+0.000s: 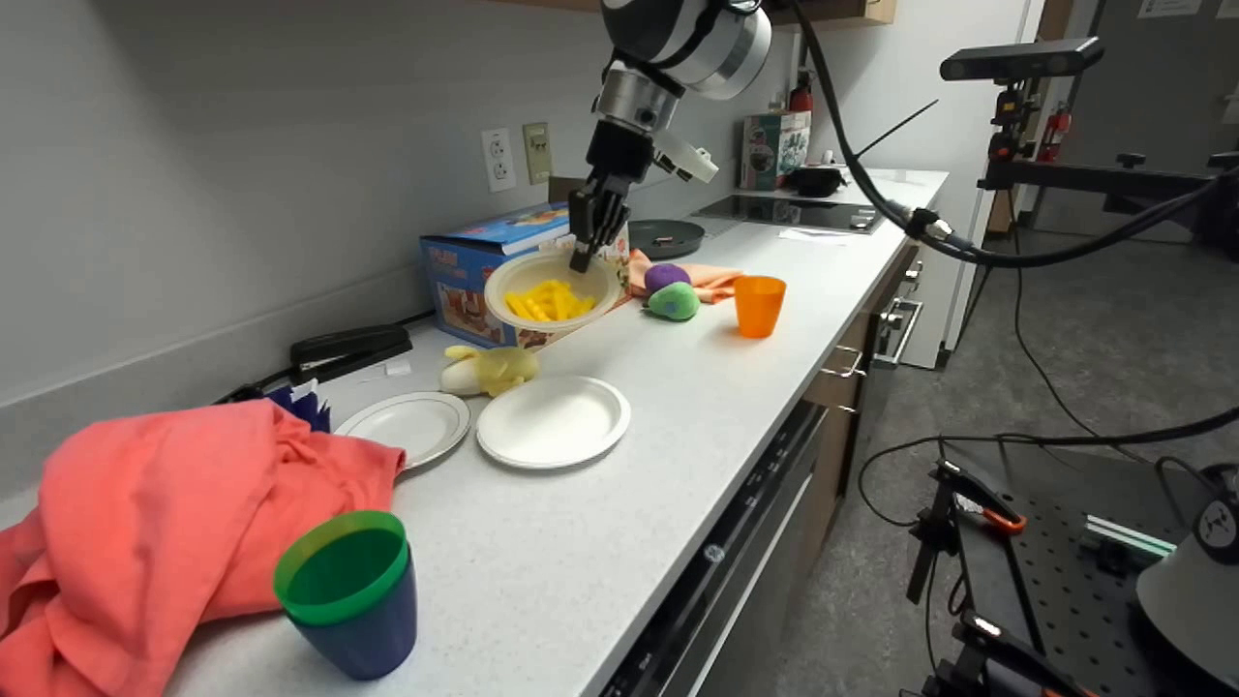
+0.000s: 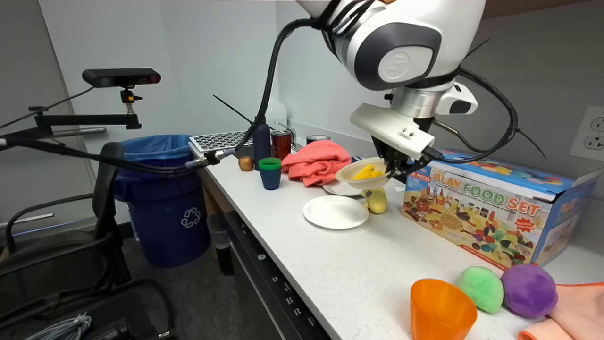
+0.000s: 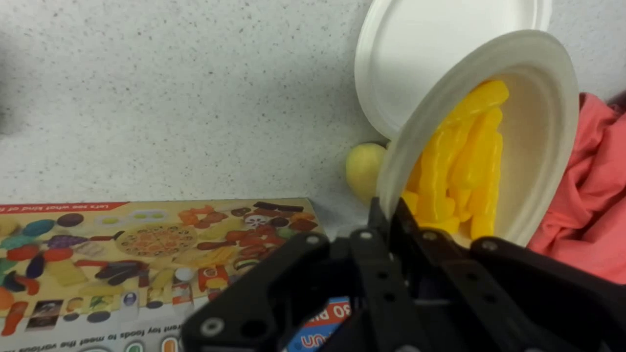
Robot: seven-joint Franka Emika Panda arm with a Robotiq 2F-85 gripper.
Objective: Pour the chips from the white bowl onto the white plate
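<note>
The white bowl (image 1: 523, 274) hangs above the counter, tilted a little, with the yellow chips (image 1: 550, 302) heaped inside. Both also show in an exterior view as the bowl (image 2: 348, 174) and chips (image 2: 368, 173), and in the wrist view as the bowl (image 3: 530, 142) and chips (image 3: 464, 161). My gripper (image 1: 583, 259) is shut on the bowl's rim; in the wrist view its fingertips (image 3: 389, 215) pinch the rim from both sides. The white plate (image 1: 554, 423) lies bare on the counter, lower than the bowl and apart from it. The bowl partly covers the plate (image 3: 420, 58) in the wrist view.
The smaller white plate (image 1: 411, 426) and a pale yellow lumpy item (image 1: 498, 370) lie beside the plate. A play food box (image 2: 472, 212) stands by the wall. A red cloth (image 1: 194, 503), stacked cups (image 1: 363, 620), an orange cup (image 1: 760, 306) and soft toys (image 1: 675, 301) are around.
</note>
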